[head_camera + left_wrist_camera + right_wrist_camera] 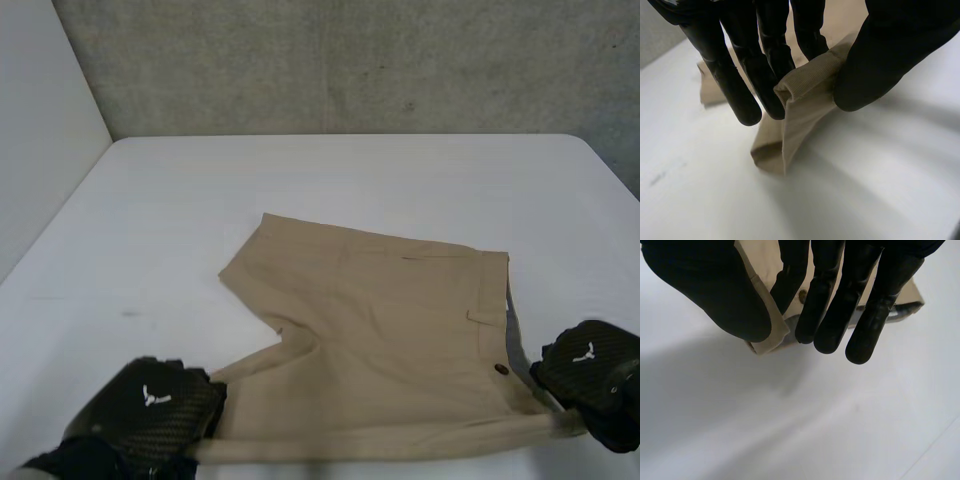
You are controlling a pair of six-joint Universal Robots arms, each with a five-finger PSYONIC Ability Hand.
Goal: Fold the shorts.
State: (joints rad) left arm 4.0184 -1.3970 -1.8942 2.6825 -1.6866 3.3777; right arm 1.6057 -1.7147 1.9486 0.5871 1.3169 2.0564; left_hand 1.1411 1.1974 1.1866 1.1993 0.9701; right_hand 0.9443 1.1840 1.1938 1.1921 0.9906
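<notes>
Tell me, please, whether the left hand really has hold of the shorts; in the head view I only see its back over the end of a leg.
Observer: Yes. Its wrist view shows the left hand pinching a bunched fold of the shorts at the leg end, between thumb and fingers, with the cloth drooping below the pinch.
Operator: Thank you. Does the right hand have a similar hold?
Observer: It appears so. In its own wrist view the right hand has its thumb on one side of the waistband corner and its fingers on the other, right beside the button.
</notes>
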